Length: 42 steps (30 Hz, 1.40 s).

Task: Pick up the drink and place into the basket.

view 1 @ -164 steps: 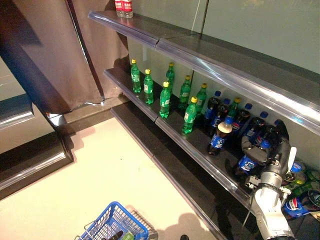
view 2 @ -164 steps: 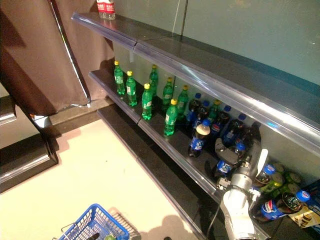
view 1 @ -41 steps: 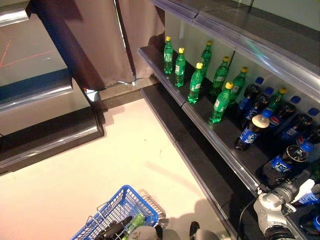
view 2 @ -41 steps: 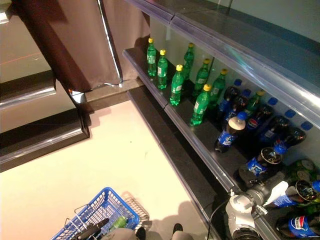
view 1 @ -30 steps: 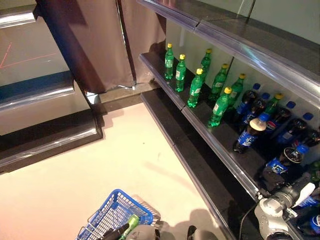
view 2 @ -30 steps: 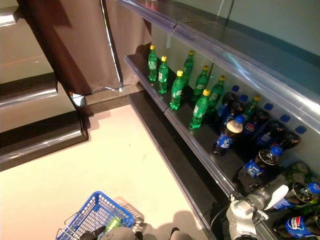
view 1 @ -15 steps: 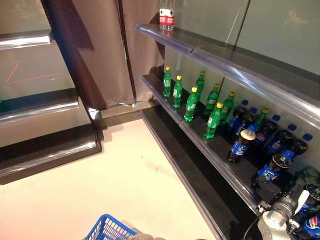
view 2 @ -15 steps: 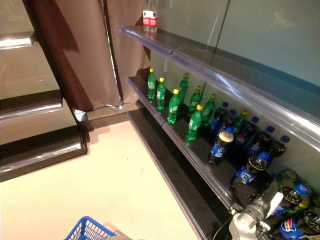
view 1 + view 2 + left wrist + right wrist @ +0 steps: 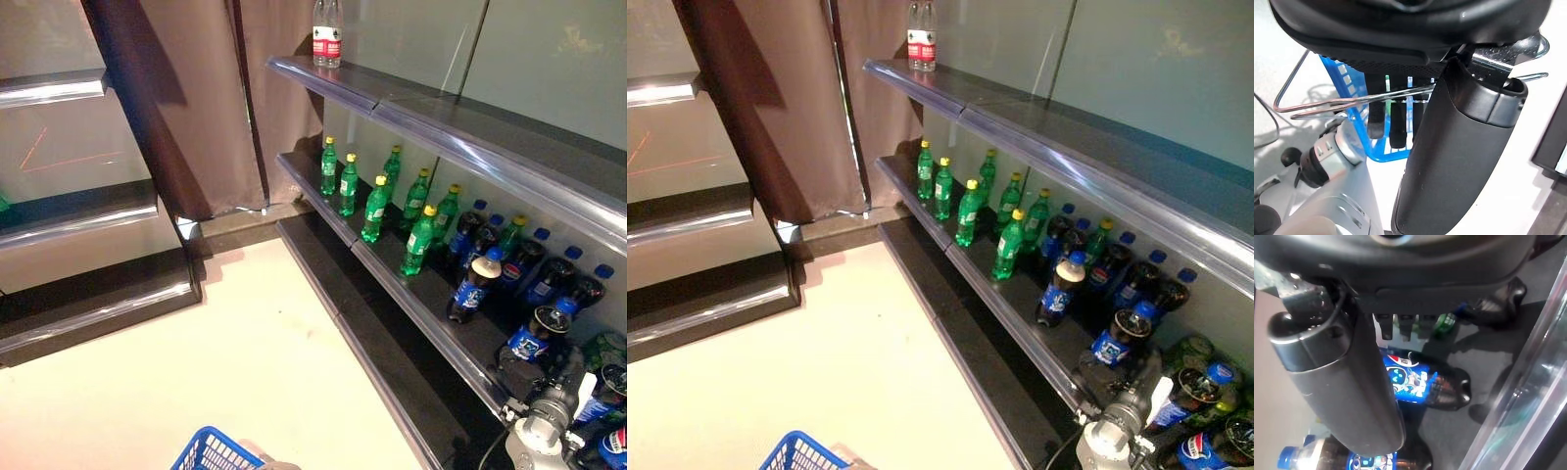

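At shelf, right robot hand (image 9: 1342, 382) is open by cola bottle (image 9: 1420, 384).

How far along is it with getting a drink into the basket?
Done: the left hand grips the wire handle of the blue plastic basket.
In hand: the right hand is at the dark shelf, right by a dark cola bottle with a blue label; a firm grasp cannot be seen.
Left: grasp it, lift it off the shelf, and put it into the basket.
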Available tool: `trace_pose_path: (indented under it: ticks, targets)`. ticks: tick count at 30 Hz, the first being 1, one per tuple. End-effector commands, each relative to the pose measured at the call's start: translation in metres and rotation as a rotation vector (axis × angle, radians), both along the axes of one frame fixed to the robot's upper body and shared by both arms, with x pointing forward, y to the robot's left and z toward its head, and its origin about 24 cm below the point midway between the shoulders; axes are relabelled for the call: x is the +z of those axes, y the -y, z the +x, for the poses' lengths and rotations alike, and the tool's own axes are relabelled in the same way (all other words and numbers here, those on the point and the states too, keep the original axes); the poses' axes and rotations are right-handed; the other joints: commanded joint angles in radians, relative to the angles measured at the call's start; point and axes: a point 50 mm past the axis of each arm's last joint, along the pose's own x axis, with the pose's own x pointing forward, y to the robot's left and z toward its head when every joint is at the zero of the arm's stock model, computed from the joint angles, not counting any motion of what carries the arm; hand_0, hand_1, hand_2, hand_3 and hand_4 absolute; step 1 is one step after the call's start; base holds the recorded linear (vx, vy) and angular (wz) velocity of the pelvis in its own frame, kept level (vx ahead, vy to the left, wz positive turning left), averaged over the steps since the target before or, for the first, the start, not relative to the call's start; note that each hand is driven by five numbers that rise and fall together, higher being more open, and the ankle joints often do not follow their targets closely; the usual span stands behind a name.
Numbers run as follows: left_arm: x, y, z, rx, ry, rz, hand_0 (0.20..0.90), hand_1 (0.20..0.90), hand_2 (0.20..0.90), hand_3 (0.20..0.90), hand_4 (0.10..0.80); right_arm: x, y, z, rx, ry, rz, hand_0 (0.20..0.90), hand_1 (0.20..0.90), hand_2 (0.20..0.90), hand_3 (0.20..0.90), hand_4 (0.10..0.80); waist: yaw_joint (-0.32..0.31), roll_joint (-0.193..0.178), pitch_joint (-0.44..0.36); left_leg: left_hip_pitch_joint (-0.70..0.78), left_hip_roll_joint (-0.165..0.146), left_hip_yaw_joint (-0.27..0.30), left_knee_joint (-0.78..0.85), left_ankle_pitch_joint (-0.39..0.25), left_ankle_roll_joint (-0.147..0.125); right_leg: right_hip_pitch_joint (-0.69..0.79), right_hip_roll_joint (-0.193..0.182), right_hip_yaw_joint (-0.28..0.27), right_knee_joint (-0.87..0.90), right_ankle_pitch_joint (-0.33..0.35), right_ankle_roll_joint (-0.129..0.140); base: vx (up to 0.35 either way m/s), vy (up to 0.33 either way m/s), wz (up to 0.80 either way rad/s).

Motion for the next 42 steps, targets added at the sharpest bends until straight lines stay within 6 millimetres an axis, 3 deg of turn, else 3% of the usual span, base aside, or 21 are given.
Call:
trace_pose_path:
  ticks: [1,12,21,26,34,42]
  targets:
    - [0.007,-0.008,0.02,-0.121,0.119,-0.006,0.3,0.3,0.3,0.2,0.1,0.058,0.016,0.037,0.05,0.254,-0.126,0.9,0.9,0.9,0.9,0.8,0.003,0.008,0.003,-0.019,-0.04,-0.116,-0.064,0.05,-0.049,0.025,0.05,-0.057,-0.003,-0.026,0.045,0.0,0.0,0.0]
    - [0.011,-0.017,0.037,-0.125,0.148,0.02,0.3,0.3,0.3,0.2,0.1,0.064,0.019,0.042,-0.019,0.299,-0.124,0.9,0.9,0.9,0.9,0.8,0.018,0.006,0.04,-0.076,-0.039,-0.117,-0.034,0.048,-0.042,-0.037,0.052,-0.056,0.033,-0.026,0.051,-0.026,-0.001,0.01]
    - [0.028,-0.039,0.099,-0.105,0.301,0.063,0.3,0.3,0.3,0.2,0.1,0.096,0.011,0.081,-0.052,0.491,-0.133,0.9,0.9,0.9,0.9,0.8,0.044,0.02,0.135,-0.264,-0.038,-0.128,0.038,0.023,-0.022,-0.215,0.071,-0.047,0.089,-0.033,0.053,-0.254,-0.039,0.04]
    - [0.04,-0.051,0.127,-0.077,0.367,0.09,0.3,0.3,0.3,0.2,0.1,0.115,-0.002,0.103,-0.062,0.589,-0.126,0.9,0.9,0.9,0.9,0.8,0.05,0.006,0.171,-0.327,-0.042,-0.135,0.038,0.011,-0.01,-0.274,0.099,-0.038,0.086,-0.042,0.047,-0.229,-0.05,-0.16]
    - [0.043,-0.055,0.129,-0.063,0.375,0.119,0.3,0.3,0.3,0.2,0.1,0.121,0.0,0.099,-0.133,0.674,-0.099,0.9,0.9,0.9,0.9,0.8,0.053,-0.024,0.164,-0.33,-0.046,-0.141,0.012,0.001,-0.001,-0.281,0.123,-0.022,0.06,-0.045,0.05,-0.03,-0.028,-0.12]
    - [0.038,-0.049,0.12,-0.064,0.354,0.11,0.3,0.3,0.3,0.2,0.1,0.124,0.008,0.089,-0.154,0.727,-0.082,0.9,0.9,0.9,0.9,0.8,0.052,-0.026,0.131,-0.281,-0.049,-0.149,-0.029,-0.001,-0.004,-0.246,0.123,-0.006,0.026,-0.044,0.064,0.049,0.011,-0.01]
